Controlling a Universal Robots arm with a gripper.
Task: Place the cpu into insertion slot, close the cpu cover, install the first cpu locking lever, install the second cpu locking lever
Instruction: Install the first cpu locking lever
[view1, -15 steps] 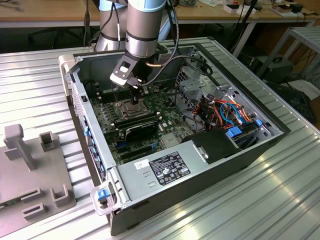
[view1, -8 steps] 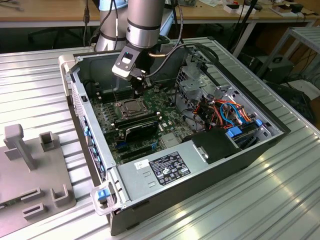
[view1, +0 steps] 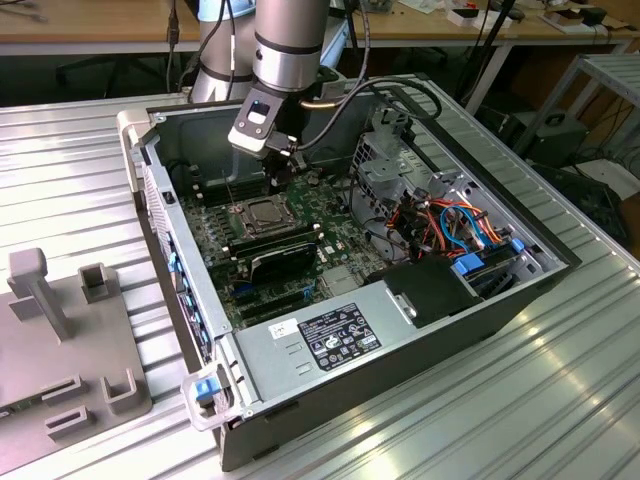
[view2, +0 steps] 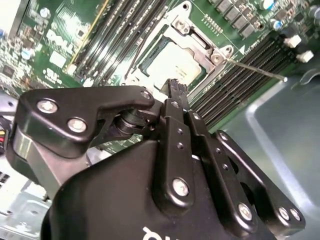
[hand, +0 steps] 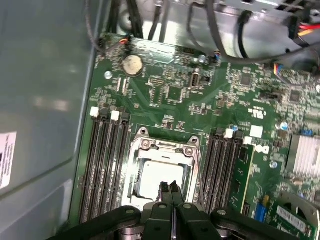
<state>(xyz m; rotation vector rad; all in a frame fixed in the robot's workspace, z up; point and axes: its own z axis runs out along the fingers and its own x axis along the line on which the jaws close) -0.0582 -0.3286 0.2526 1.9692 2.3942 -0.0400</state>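
Exterior view: gripper (view1: 277, 188) hangs inside the open computer case (view1: 450, 340), just above the insertion slot (view1: 262, 212).
Pincer: clenched in both wrist views, fingers (hand: 170, 189) pressed together, nothing held.
Chip: cpu (hand: 156, 175) sits in the slot, cpu cover (hand: 165, 146) down around it.
Lever: thin rod (view2: 257, 70) sticks out free beside the socket.

Exterior view high, angled down over whole computer case (view1: 400, 385). Both wrist views close above, sharing insertion slot (hand: 136, 175) (view2: 150, 54).
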